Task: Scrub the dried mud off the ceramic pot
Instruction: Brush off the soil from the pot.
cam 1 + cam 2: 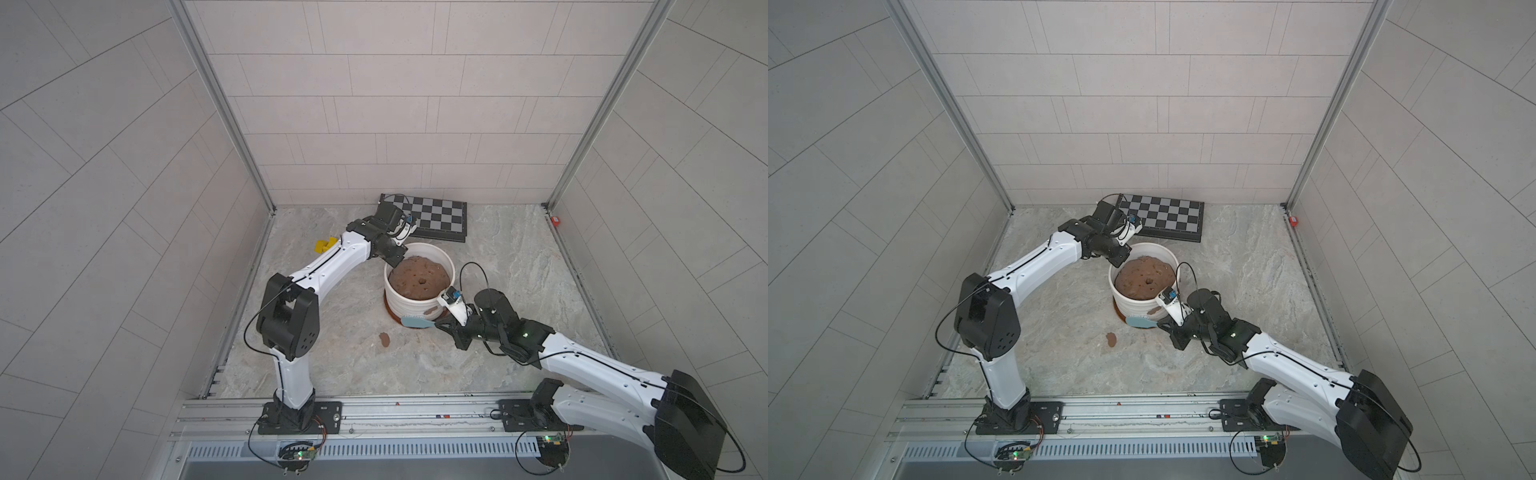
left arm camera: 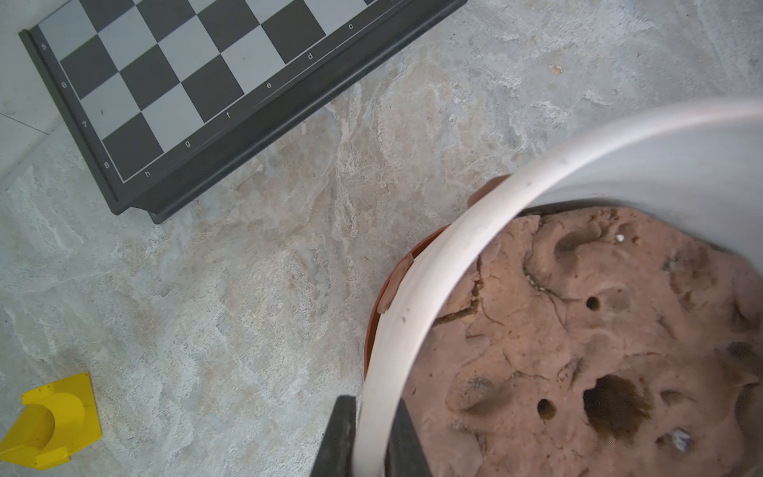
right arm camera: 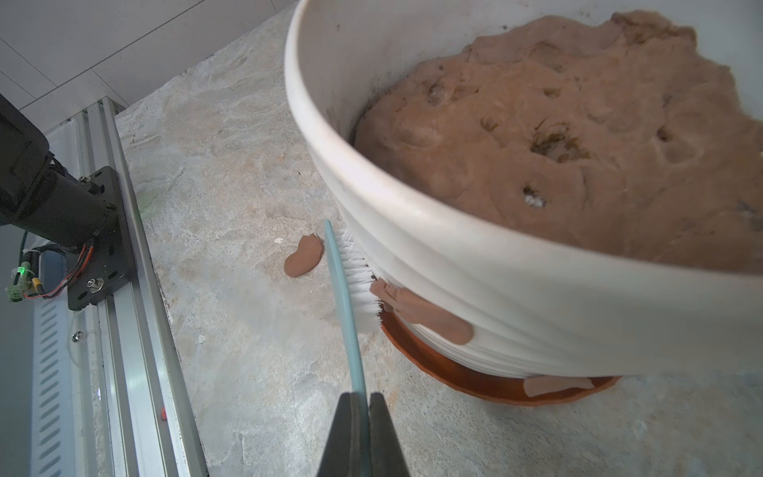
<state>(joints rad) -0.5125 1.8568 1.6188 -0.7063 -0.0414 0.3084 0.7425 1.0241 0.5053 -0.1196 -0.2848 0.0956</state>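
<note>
In both top views you are seeing the ceramic pot [image 1: 409, 306] standing on its saucer [image 1: 389, 311] in front of the chessboard [image 1: 436, 216], with the left gripper [image 1: 394, 261] pinching the far rim and the right gripper [image 1: 439, 326] pinching a blue brush [image 1: 417, 322] low at the near wall. In the left wrist view you are seeing the fingers [image 2: 336, 433] straddling the rim, one outside and one over the soil [image 2: 578, 330]. In the right wrist view the closed jaws are gripping the brush handle, the white bristles are pressing on the wall just beside a patch of dried mud [image 3: 425, 309], and another chip is lying loose on the floor [image 3: 247, 371].
</note>
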